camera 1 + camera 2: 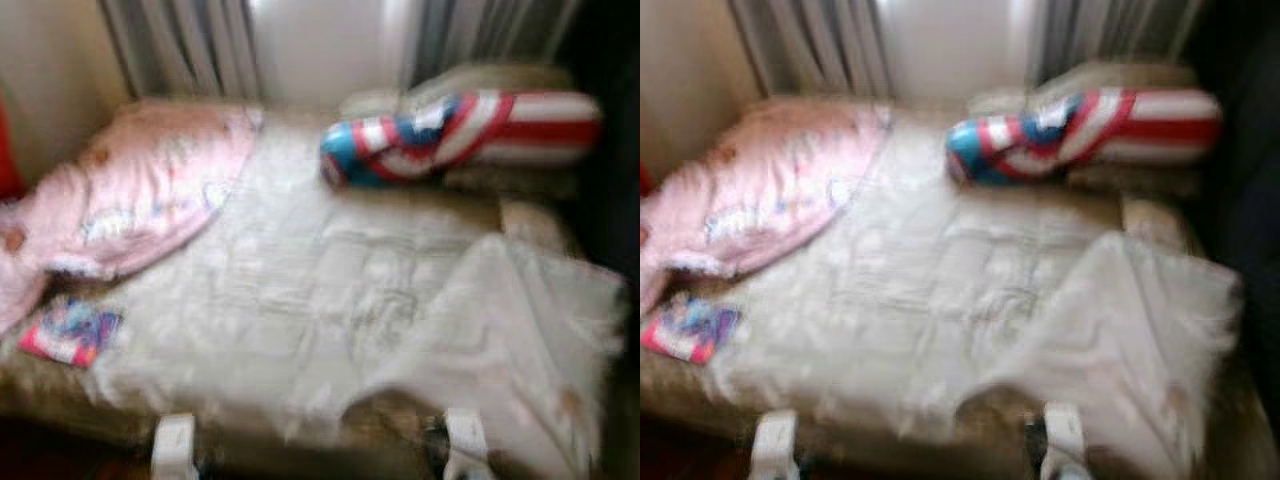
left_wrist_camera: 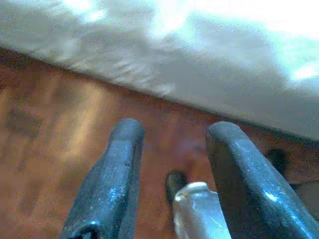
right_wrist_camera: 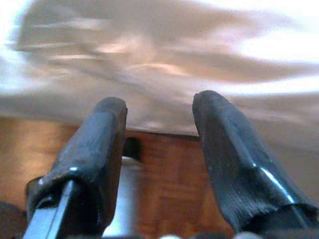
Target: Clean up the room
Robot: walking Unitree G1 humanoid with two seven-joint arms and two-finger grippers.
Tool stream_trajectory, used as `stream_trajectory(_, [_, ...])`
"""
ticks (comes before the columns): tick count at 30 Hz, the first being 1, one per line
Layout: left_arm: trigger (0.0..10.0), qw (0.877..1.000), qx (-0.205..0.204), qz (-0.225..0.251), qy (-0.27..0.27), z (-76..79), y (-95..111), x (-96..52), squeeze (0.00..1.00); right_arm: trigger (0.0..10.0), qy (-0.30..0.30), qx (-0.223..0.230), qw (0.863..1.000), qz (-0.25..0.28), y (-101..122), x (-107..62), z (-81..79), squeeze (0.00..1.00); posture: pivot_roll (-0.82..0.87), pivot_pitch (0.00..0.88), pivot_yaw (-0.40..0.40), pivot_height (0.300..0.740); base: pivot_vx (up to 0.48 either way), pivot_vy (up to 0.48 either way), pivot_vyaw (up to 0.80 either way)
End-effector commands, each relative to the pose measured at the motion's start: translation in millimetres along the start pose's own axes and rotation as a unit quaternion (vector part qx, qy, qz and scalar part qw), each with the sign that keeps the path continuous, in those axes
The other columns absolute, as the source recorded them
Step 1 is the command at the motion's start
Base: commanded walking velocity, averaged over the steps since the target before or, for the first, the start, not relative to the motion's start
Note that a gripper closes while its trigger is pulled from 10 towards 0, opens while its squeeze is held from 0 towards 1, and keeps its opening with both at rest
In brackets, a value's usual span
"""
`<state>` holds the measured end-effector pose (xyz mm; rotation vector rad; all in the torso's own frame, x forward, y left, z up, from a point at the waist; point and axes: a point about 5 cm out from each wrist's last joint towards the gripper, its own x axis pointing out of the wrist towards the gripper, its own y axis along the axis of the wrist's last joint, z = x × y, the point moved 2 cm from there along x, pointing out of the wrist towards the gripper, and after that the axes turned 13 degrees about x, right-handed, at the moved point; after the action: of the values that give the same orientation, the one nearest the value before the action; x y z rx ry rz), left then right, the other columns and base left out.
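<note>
Greyish-beige quilted blanket (image 1: 300,300) spread rumpled over a bed (image 1: 60,385), its right corner hanging past the near edge. Pink printed duvet (image 1: 140,190) bunched along the left side, partly lapping the blanket. Red, white and blue striped bolster pillow (image 1: 460,130) across the head end, before grey curtains (image 1: 180,45) and a bright window. Small pink and blue packet (image 1: 70,333) on the bed's near left corner, just beside the duvet. Left gripper (image 2: 172,134) low over reddish wooden floor (image 2: 45,129) near the bed's edge, fingers parted, holding nothing. Right gripper (image 3: 159,107) likewise spread and empty, aimed at hanging pale bedding. All blurred.
</note>
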<state>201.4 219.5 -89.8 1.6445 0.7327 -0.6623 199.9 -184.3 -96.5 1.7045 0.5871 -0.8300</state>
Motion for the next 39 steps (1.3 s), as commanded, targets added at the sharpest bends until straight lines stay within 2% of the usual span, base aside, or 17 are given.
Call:
stream_trajectory(1, [10.0, 1.0, 0.008, -0.019, -0.003, -0.6, -10.1, -2.0, 0.0, 10.0, -0.001, 0.006, 1.0, -0.008, -6.9, -1.2, -0.6, 0.0, 0.02, 0.005, -0.009, 0.74, 0.0, 0.0, -0.77])
stream_trajectory(19, [10.0, 1.0, 0.012, -0.019, -0.002, -2.3, -11.4, -2.5, 0.0, 10.0, -0.001, 0.008, 1.0, -0.013, -10.4, -1.7, -1.8, 0.0, 0.02, 0.001, -0.003, 0.74, 0.0, 0.0, -0.78])
stream_trajectory(32, [10.0, 1.0, 0.016, -0.027, -0.001, -5.2, -17.1, -4.2, 0.0, 10.0, 0.004, 0.01, 1.0, -0.008, -10.1, -1.9, -2.3, 0.0, 0.01, 0.0, -0.003, 0.74, 0.0, 0.0, 0.0])
stream_trajectory(39, [10.0, 0.999, 0.018, -0.031, -0.001, -6.4, -20.1, -5.0, 0.0, 10.0, 0.006, -0.005, 1.0, -0.008, -9.5, -1.9, -2.5, 0.0, 0.01, 0.0, -0.004, 0.74, 0.0, -0.294, 0.0])
